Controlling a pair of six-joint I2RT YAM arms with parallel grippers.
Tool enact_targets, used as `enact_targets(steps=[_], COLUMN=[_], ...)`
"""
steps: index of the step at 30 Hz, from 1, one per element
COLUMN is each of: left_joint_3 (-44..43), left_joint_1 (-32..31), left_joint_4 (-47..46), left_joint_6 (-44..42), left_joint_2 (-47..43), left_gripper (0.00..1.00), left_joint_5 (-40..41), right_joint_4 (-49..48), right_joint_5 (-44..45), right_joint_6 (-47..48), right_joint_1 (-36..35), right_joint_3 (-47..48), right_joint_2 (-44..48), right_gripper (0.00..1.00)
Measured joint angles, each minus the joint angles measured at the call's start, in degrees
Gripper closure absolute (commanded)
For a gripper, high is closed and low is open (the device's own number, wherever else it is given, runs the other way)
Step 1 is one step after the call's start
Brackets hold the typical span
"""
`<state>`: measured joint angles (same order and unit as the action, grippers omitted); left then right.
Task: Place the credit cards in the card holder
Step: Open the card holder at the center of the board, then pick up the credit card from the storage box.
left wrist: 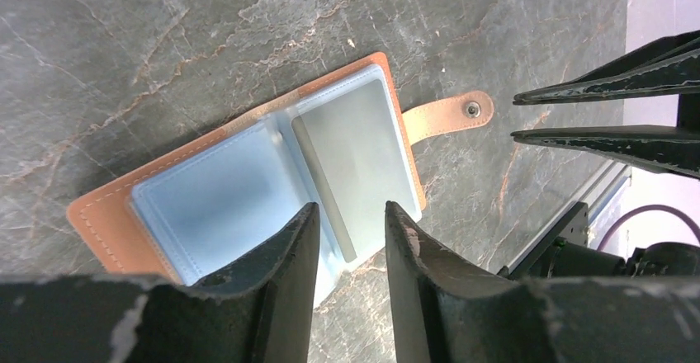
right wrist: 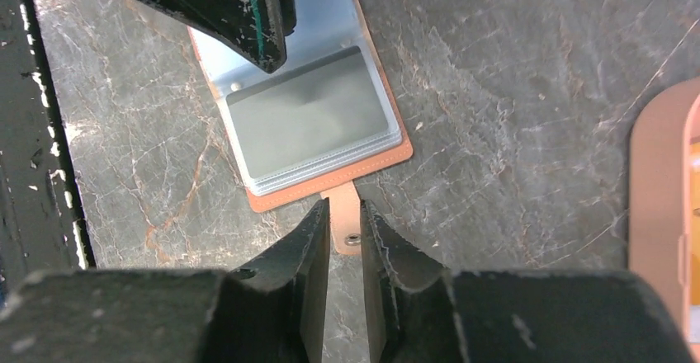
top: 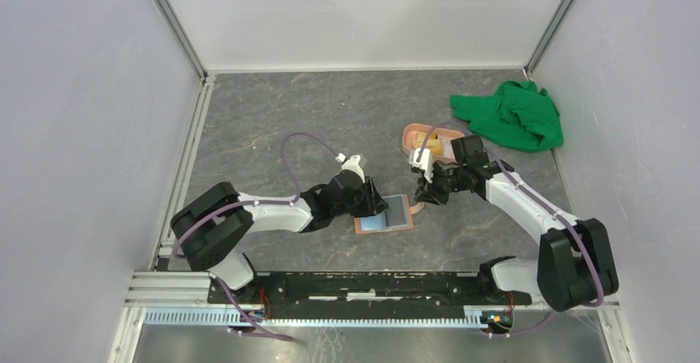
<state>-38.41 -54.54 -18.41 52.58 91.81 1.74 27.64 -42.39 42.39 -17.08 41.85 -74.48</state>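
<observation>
Counts: 1 card holder (left wrist: 248, 181), 2 grippers, 1 pink tray (top: 409, 139), 1 green cloth (top: 512, 115).

Cards:
- 1 grey-white card (left wrist: 355, 148) sits inside the clear sleeve on the snap-tab side of the holder.
- Orange-yellow and whitish cards show in the tray. Can't tell if more cards lie there, as the right arm covers part of it.

The card holder lies open and flat on the grey marbled table (top: 289, 115), near the middle and between the two arms. Its tan cover is down, its clear sleeves face up, and its snap tab (left wrist: 450, 115) sticks out toward the right arm.

Left gripper (left wrist: 351, 214): jaws parted, nothing clamped. It sits low over the holder's far half, one finger over the pale blue page and the other over the sleeve with the card. Can't tell if it touches.

Right gripper (right wrist: 343, 210): jaws slightly parted, gripping nothing. It is right at the tab end, and the tab shows through the gap in the right wrist view. The left wrist view shows its tips just beyond the tab.

The tray is behind the right gripper, well apart from the holder. The cloth is in the far right corner.
</observation>
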Motion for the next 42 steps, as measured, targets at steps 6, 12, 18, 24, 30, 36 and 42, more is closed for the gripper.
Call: enact_targets(steps=[6, 12, 18, 24, 30, 36, 42], left_joint_3=[-0.1, -11.6, -31.5, -40.4, -43.3, -43.5, -45.0], left_joint_1=[0.4, 2.7, 6.3, 13.4, 19.2, 20.7, 20.1], left_joint_4=[4.3, 10.3, 1.4, -7.2, -7.0, -2.4, -1.2], left_joint_6=[-5.7, -19.9, -32.2, -34.4, -34.3, -34.4, -34.7], left_joint_2=[-5.7, -12.0, -7.8, 4.3, 16.2, 18.6, 18.7], left_gripper=[0.45, 0.1, 0.0, 0.0, 0.02, 0.05, 0.05], left_joint_5=[0.7, 1.1, -0.2, -10.1, -20.8, -26.7, -27.8], right_joint_4=[3.5, 3.3, -3.1, -4.2, -3.8, -4.4, -4.6], right_joint_5=[-4.0, -6.5, -9.9, -7.8, -3.7, 0.9, 5.7], right_joint_6=[5.0, 4.3, -1.3, -5.7, -11.4, -14.3, -17.7], right_joint_1=[2.7, 9.2, 12.5, 12.7, 14.8, 15.5, 15.4], right_joint_3=[0.5, 9.1, 24.0, 30.3, 36.9, 37.6, 38.1], right_joint_2=[3.9, 7.2, -0.3, -13.5, -24.3, -29.0, -33.6], right_gripper=[0.6, 0.28, 0.28, 0.31, 0.36, 0.36, 0.33])
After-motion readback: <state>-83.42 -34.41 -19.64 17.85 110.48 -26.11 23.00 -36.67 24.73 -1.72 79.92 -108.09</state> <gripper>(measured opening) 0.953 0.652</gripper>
